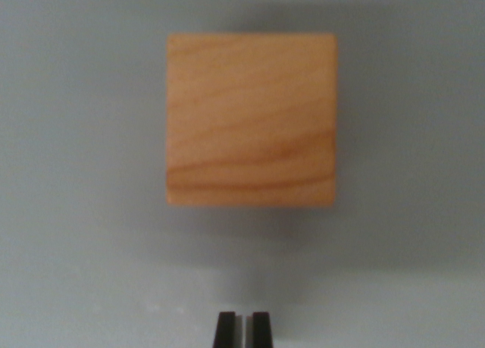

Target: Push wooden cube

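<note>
One item is showing nearest the camera: the gripper (244, 327), entering at the bottom edge of the wrist view as two dark fingertips (225, 329) standing upright side by side. Fingers are sitting drawn together, with only a thin pale slit showing between them, and are grasping nothing; they are touching nothing visible. Beyond them, a bare stretch of the grey surface (76, 249) is lying between tips and block, with nothing standing in the way. Farther on, the wooden cube (251, 120) is resting on that surface, well apart from the fingertips, occupying the upper middle of the view and lining up roughly straight ahead of the tips. Its light face is showing horizontal grain, slightly blurred. A soft shadow is spreading around the cube, darker above it and toward the wrist view's right. Past the cube, only more grey surface is showing.
</note>
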You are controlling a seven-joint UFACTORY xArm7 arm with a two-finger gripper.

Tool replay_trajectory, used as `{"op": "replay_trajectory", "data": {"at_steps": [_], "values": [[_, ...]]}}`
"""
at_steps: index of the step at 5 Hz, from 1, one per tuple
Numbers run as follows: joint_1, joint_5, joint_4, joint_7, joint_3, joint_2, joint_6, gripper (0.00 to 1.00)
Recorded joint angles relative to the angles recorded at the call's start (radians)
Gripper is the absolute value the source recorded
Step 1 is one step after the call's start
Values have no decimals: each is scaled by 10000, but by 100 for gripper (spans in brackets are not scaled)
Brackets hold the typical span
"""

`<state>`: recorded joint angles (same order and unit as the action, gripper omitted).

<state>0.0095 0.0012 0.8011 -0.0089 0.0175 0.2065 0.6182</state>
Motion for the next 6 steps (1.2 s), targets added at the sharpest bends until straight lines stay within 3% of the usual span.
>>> {"op": "replay_trajectory", "data": {"at_steps": [1, 2, 3, 4, 5, 6], "values": [[0, 0, 0, 0, 0, 0, 0, 100], [-2, 4, 369, -1, -2, 239, 130, 100], [-2, 4, 369, -1, -2, 239, 130, 100], [-4, 8, 757, -3, -4, 490, 267, 100], [-4, 8, 757, -3, -4, 490, 267, 100], [-6, 13, 1218, -5, -7, 788, 430, 100]]}}
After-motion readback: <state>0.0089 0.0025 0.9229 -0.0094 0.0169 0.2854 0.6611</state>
